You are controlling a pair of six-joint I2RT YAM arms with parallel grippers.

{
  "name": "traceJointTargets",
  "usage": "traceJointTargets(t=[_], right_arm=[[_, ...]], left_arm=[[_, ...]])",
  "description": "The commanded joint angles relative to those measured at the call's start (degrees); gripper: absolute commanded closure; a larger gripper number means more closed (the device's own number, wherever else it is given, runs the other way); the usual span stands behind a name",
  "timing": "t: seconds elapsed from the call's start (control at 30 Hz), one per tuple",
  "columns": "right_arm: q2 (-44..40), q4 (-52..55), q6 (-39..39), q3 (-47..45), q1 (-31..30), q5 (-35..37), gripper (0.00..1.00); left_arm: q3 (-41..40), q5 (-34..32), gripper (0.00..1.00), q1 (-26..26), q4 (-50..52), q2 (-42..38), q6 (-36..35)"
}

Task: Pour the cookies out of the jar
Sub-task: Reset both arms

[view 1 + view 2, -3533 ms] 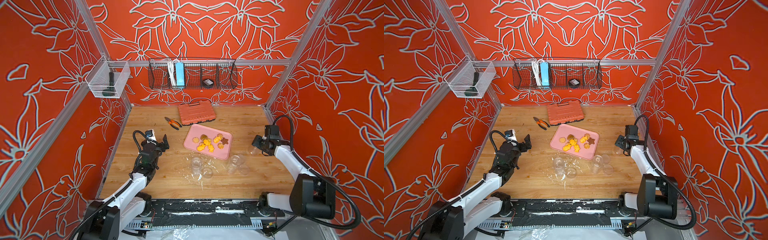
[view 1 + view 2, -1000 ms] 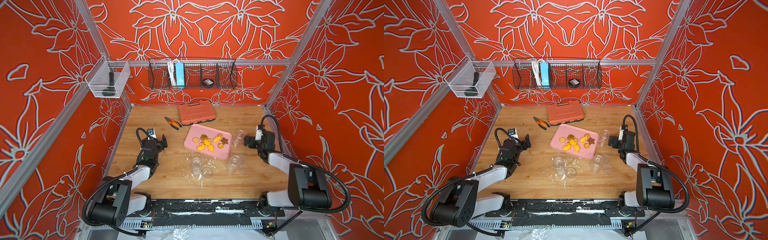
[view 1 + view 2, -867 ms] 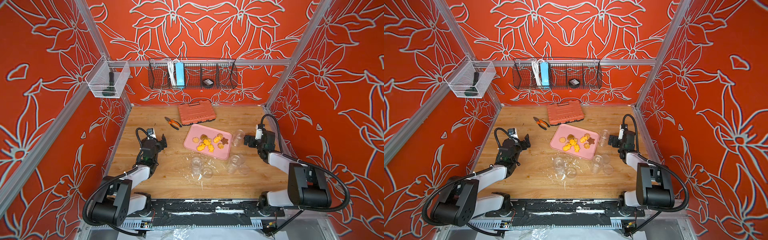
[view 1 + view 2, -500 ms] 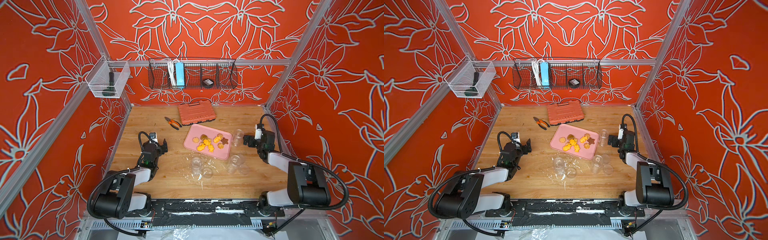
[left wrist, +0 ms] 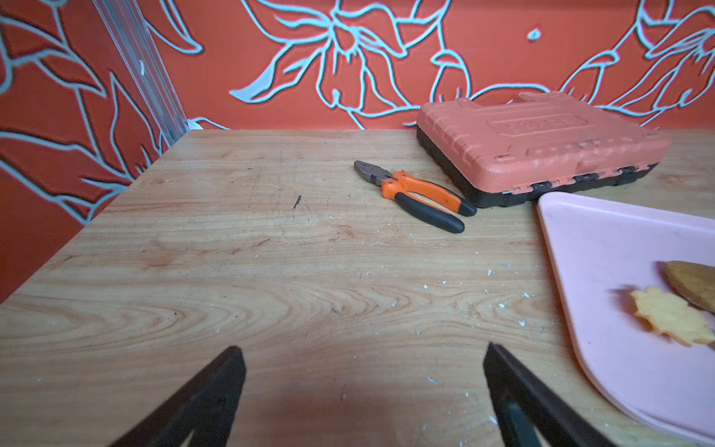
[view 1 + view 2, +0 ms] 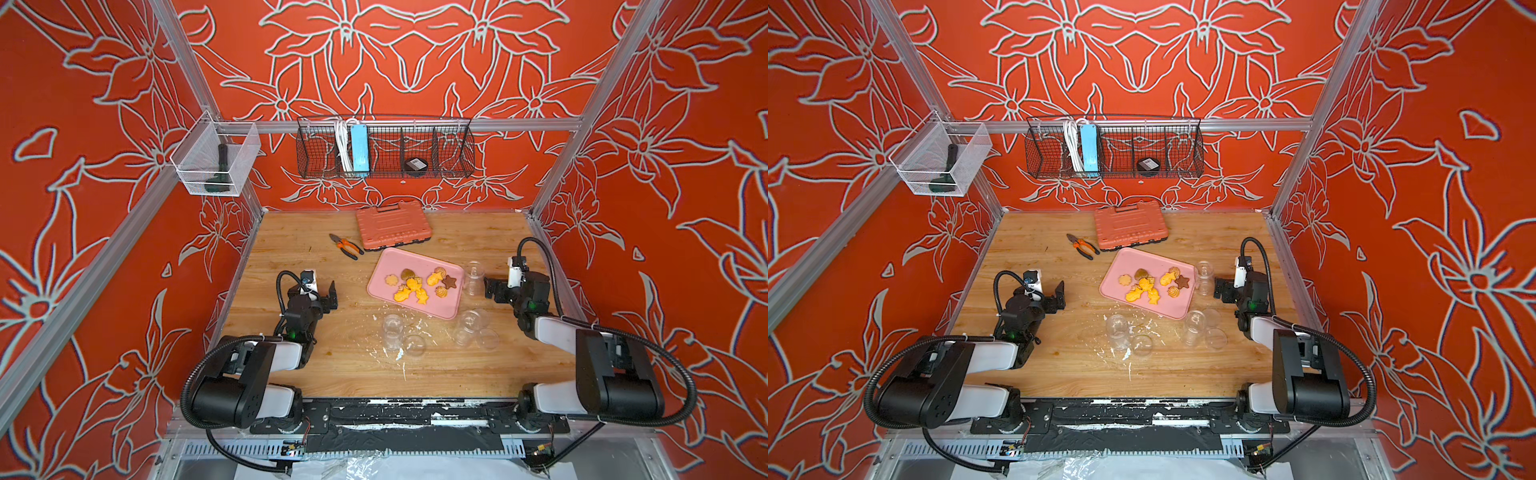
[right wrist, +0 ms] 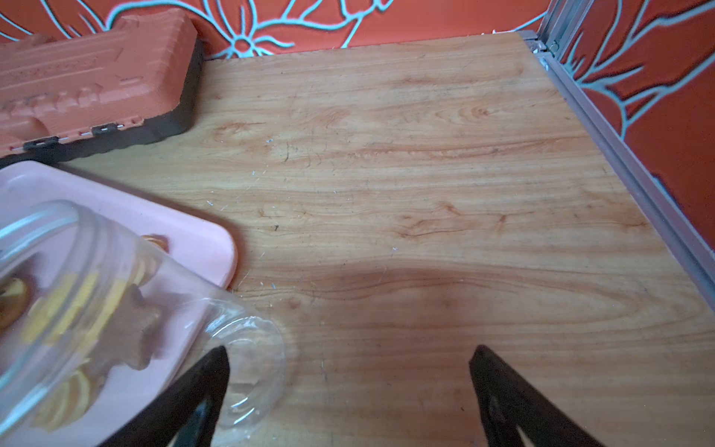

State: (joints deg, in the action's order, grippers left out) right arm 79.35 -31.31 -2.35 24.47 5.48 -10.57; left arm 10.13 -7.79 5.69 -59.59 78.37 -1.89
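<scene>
Cookies (image 6: 419, 286) lie spread on the pink tray (image 6: 399, 262) near the middle of the counter (image 6: 291, 249). They are mostly orange-yellow, with one brown star toward the tray's right side. The jar (image 6: 473, 276) is clear and looks empty to me. It sits on the counter just beside the tray's right edge and appears upright, though I cannot be sure. In the right wrist view I see the cookies blurred through its wall.

My right pincer (image 7: 348, 350) is spread wide with nothing between its fingers. One finger is just beside the jar's base, and I cannot tell whether they touch. My left pincer (image 5: 361, 350) is also wide open and empty. It sits low over bare counter to the left of the tray, facing the pliers (image 5: 410, 197) and the orange case (image 5: 541, 147) at the back. Spare jars (image 6: 392, 328) sit nearer me among white crumbs.
</scene>
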Motion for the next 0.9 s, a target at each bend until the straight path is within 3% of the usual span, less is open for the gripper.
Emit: traceJointTargets(t=[0.0,0.23,0.63,0.87], right_arm=[[-1.0,-3.1,0.4,-0.5,-0.2,0.1,0.01],[-0.7,-2.6,0.7,-0.2,-0.7,0.8,0.01],[1.8,-19.9,1.6,-8.4,-3.0,5.3,0.01],[1.1,-16.3,2.0,-7.3,-3.3,5.7,0.02]], left_arm=[[0.3,0.6,0.02,-0.5,-2.5,0.5,-0.3],[0.7,1.0,0.02,-0.8,-2.0,0.7,0.0],[0.8,1.2,0.02,-1.0,-2.0,0.8,0.0],[0.9,1.3,0.02,-1.1,-1.9,0.8,0.1]])
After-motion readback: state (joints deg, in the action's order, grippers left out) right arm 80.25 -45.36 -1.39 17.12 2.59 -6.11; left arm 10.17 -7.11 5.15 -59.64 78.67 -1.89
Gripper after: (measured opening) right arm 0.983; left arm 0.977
